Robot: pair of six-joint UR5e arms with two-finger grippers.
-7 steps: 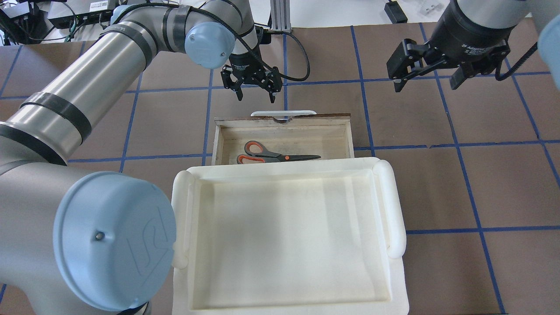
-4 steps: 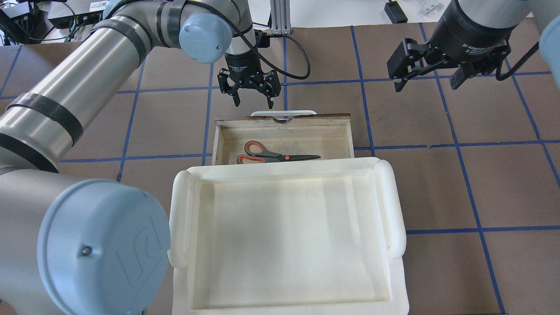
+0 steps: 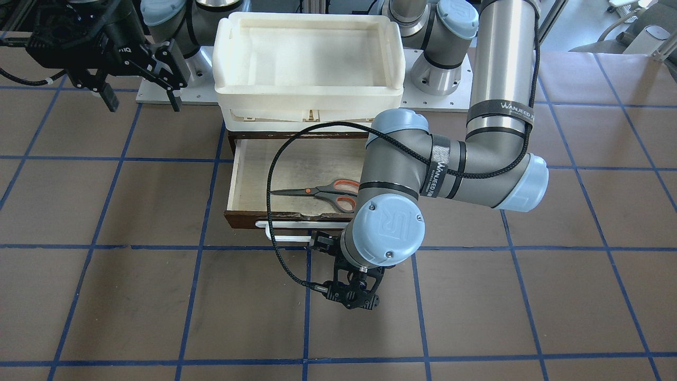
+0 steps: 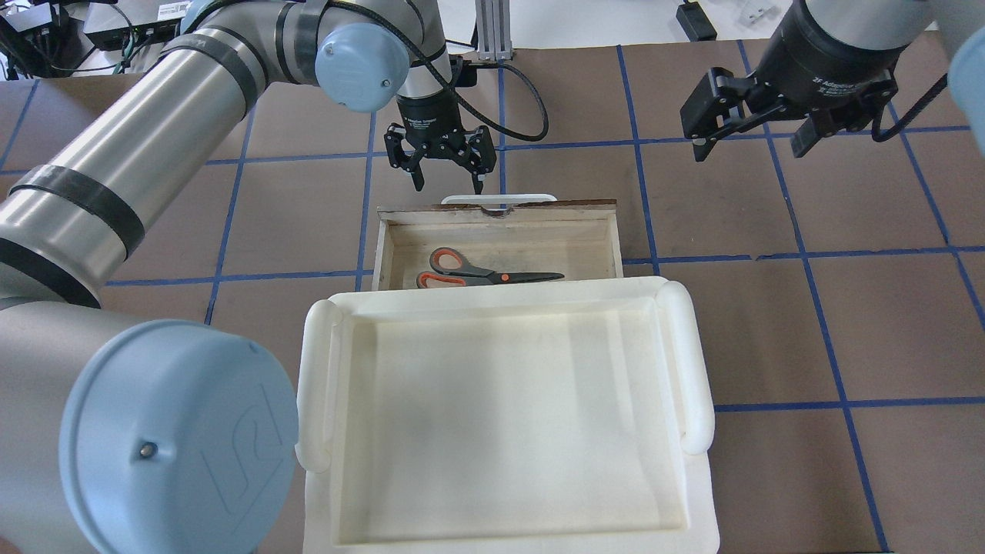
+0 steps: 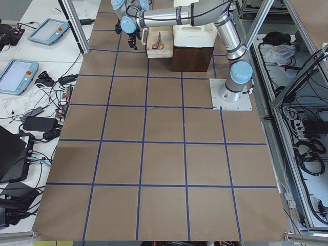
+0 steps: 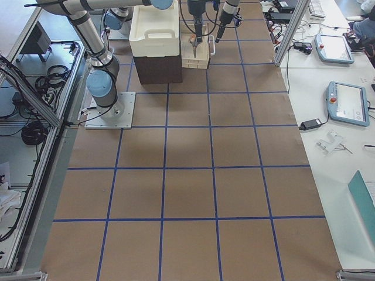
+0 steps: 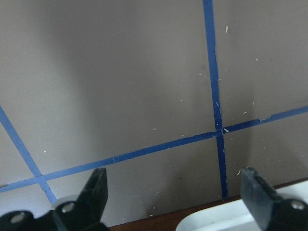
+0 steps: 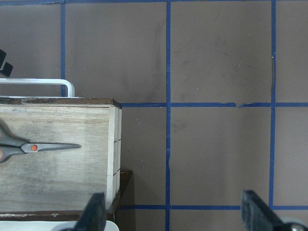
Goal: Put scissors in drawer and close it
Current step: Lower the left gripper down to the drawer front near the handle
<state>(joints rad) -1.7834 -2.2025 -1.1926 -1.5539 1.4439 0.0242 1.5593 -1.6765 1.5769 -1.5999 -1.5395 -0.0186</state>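
The scissors (image 4: 485,271) lie flat inside the open drawer (image 4: 500,209), handles toward the robot's left; they also show in the front view (image 3: 317,191) and the right wrist view (image 8: 29,147). The drawer's white bar handle (image 4: 499,198) faces away from the robot. My left gripper (image 4: 449,185) is open and empty, pointing down over the table just beyond the drawer front, near the handle's left end (image 7: 231,219). My right gripper (image 4: 750,146) is open and empty, raised over the table to the drawer's far right.
A cream-white plastic tray (image 4: 677,346) sits on top of the dark cabinet, covering the drawer's rear part. The left arm's elbow (image 3: 391,222) and black cable (image 3: 270,211) hang over the drawer's front in the front view. Brown table with blue grid lines all around.
My left gripper has moved a little closer to the drawer front and handle, still open. The right gripper, the scissors and the drawer have not moved.
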